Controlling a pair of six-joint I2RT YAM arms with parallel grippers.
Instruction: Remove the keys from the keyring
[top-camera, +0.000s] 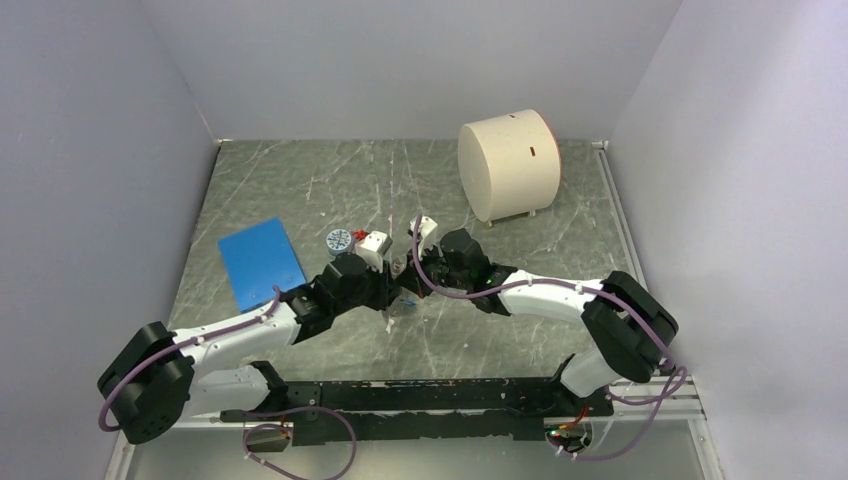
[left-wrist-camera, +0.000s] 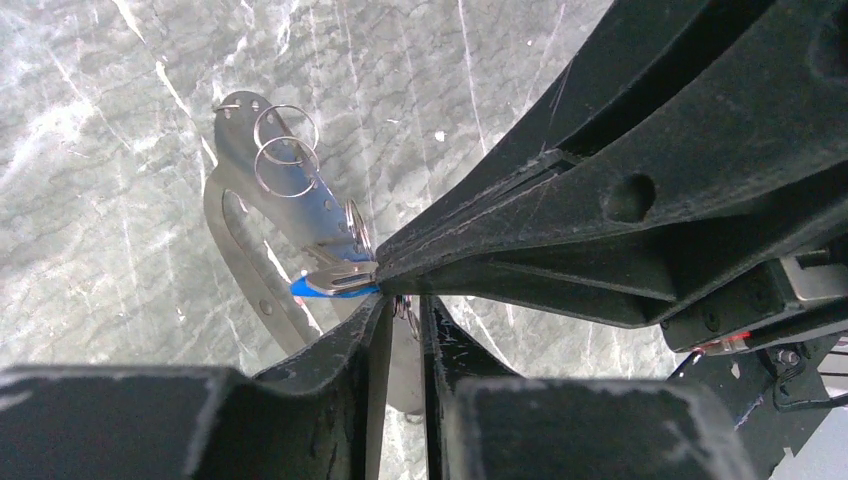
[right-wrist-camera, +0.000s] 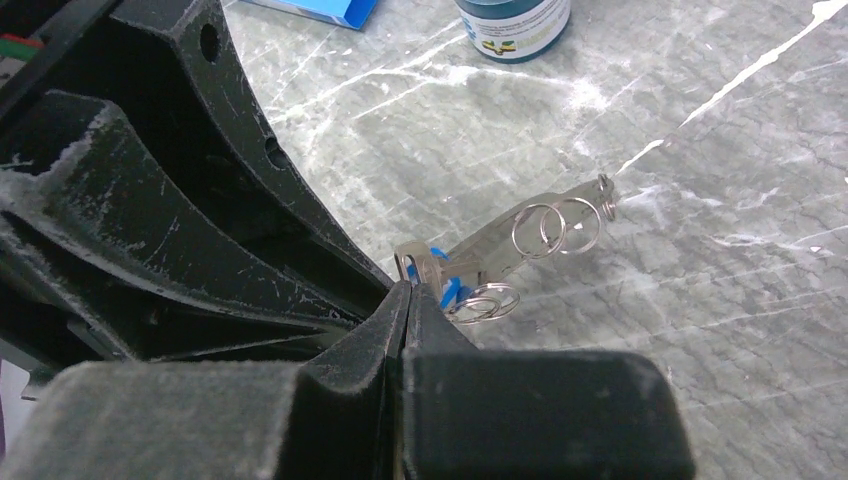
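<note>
Grey marbled counter (top-camera: 300, 180) between pale walls; both hands meet over its middle. The keyring (left-wrist-camera: 225, 215) is a thin, stiff metal loop, light and slick, so grip it on its flat side. The blue key (left-wrist-camera: 312, 287) is tiny and best taken by its plastic head. Your right hand (right-wrist-camera: 408, 300) is pinched fully closed on that key. Your left hand (left-wrist-camera: 405, 330) stands narrowly parted, seemingly clamped on the loop's near end. The loop juts away from both sets of fingertips, carrying small split rings (left-wrist-camera: 285, 165). Expect these to spring and twist when you pull.
</note>
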